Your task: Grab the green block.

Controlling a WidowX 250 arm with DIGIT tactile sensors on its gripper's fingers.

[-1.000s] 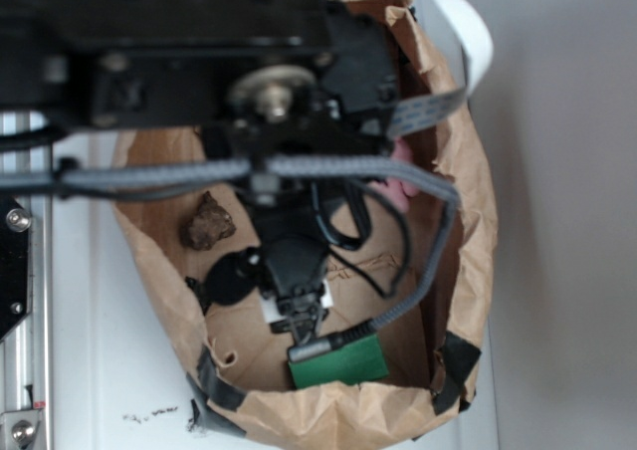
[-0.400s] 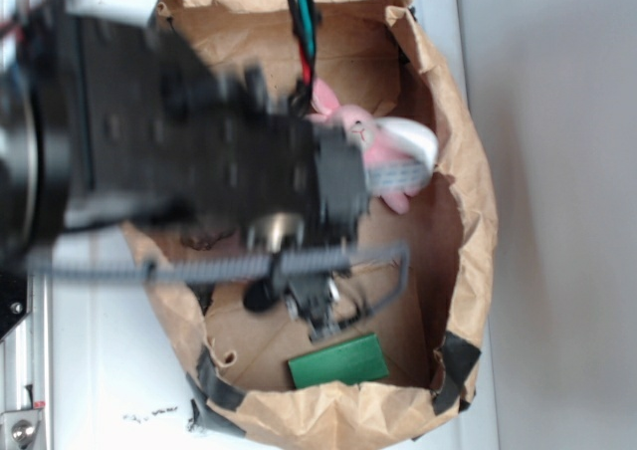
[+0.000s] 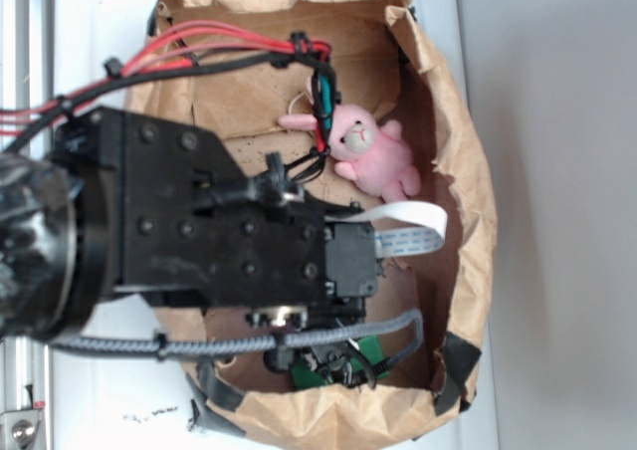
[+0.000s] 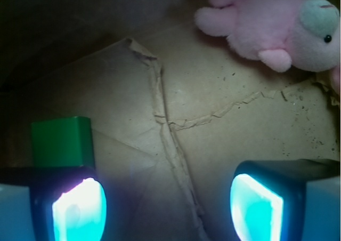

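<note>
The green block lies flat on the brown paper floor, just beyond my left finger and outside the gap. My gripper is open, and only bare paper shows between the two glowing cyan pads. In the exterior view the gripper hangs low at the near end of the bag. It covers most of the green block, so only slivers of green show.
Everything sits inside an open brown paper bag with crumpled walls. A pink plush bunny lies at the far right of the bag floor and is also in the wrist view. A torn paper seam runs across the floor. The arm body hides the bag's left side.
The arm has swung across the view and the bunny is now uncovered. The gripper has moved toward the bag's near edge and now covers most of the green block.
</note>
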